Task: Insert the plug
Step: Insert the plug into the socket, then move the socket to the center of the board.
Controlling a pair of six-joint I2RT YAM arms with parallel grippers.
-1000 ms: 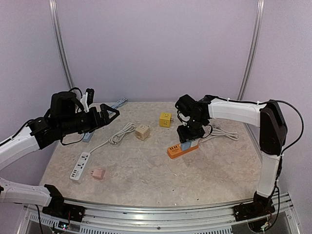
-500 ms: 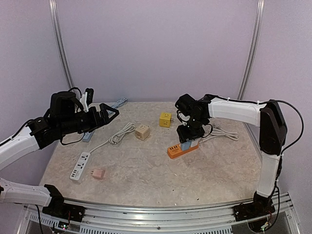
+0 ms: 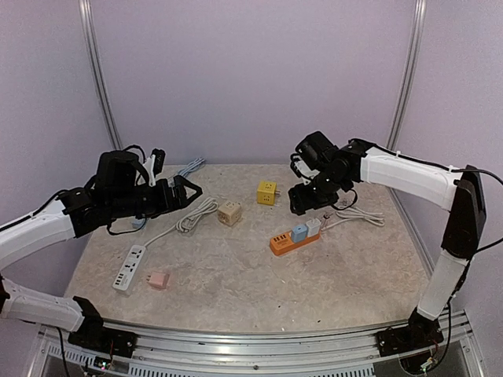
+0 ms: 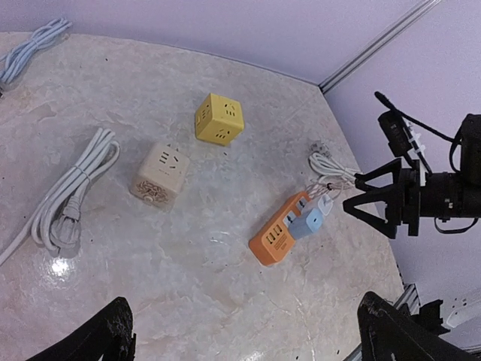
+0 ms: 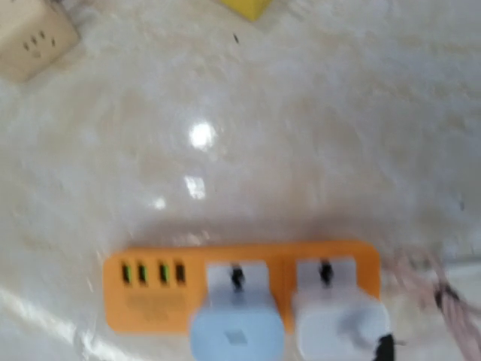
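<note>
An orange power strip [image 3: 287, 241] lies right of the table's middle. A blue plug [image 3: 299, 232] and a white plug [image 3: 313, 227] sit in its sockets. They also show in the right wrist view, blurred: the strip [image 5: 150, 289], the blue plug [image 5: 237, 335] and the white plug [image 5: 338, 323]. My right gripper [image 3: 303, 199] hangs above and behind the strip, apart from it. In the left wrist view it [image 4: 359, 204] is open and empty. My left gripper [image 3: 187, 193] is wide open and empty, high over the table's left side.
A yellow socket cube [image 3: 267, 192] and a beige socket cube [image 3: 229, 213] stand behind the middle. A coiled white cable [image 3: 196, 214], a white power strip [image 3: 129, 267] and a pink adapter [image 3: 159, 280] lie on the left. The orange strip's cord [image 3: 357, 214] trails right.
My right gripper has let go of the blue plug and risen up and back from the orange strip; the plug stays in the socket. My left arm has shifted slightly right.
</note>
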